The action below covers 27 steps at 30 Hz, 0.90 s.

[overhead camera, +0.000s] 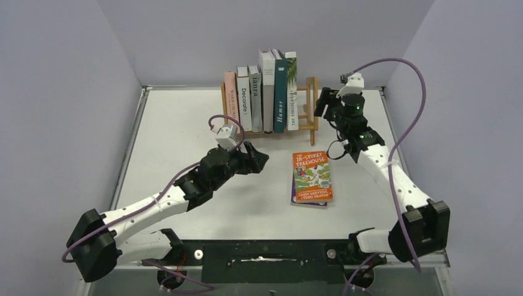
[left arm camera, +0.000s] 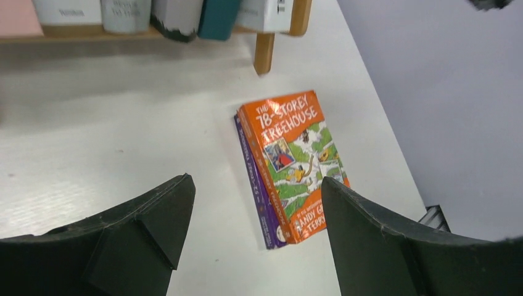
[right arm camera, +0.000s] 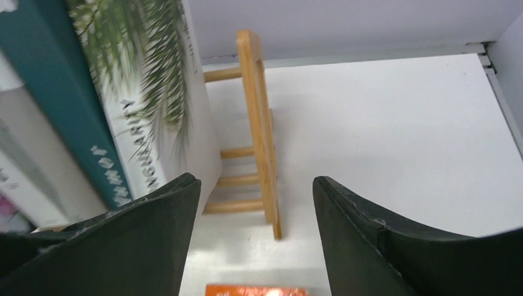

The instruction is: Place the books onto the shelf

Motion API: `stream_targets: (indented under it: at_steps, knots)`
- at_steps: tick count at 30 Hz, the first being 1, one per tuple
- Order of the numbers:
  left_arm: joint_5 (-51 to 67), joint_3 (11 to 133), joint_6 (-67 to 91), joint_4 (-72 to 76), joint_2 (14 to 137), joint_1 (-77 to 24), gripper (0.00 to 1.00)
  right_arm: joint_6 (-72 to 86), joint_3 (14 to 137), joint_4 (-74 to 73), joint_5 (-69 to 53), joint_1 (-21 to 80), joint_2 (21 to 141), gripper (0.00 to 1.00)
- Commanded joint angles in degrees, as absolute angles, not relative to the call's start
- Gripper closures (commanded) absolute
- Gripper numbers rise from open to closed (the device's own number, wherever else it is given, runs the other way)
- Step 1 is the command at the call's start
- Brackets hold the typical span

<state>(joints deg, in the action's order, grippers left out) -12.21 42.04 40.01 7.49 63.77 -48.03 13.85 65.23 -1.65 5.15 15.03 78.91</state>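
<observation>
From above, a row of books (overhead camera: 265,92) stood upright in the wooden shelf (overhead camera: 311,105) at the far side of the table (overhead camera: 179,135). An orange paperback (overhead camera: 312,177) lay flat in front of the shelf. The left gripper (overhead camera: 259,159) hung just left of the paperback, and the right gripper (overhead camera: 322,102) was beside the shelf's right end.

The left wrist camera showed the left gripper (left arm camera: 256,191) spread wide and empty, with the paperback (left arm camera: 296,154) beyond it, lying on a purple book (left arm camera: 253,172).

The right wrist camera showed the right gripper (right arm camera: 256,185) spread and holding nothing, facing the shelf's ladder end (right arm camera: 256,123) beside the palm-leaf book (right arm camera: 160,92).

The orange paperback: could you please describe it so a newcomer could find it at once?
On the white table, look in front of the small wooden shelf with its row of upright books. The orange paperback lies flat there, cover up, on a purple book; it alone is bright orange with cartoon art.
</observation>
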Motion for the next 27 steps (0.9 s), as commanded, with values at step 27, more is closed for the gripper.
stream_targets:
  at_steps: [27]
  knots:
    - [4.8, 44.5, 49.8, 48.4, 103.7, -51.0, 0.23, 36.7, 33.9, -17.2, 16.3, 27.3, 59.0, 0.20]
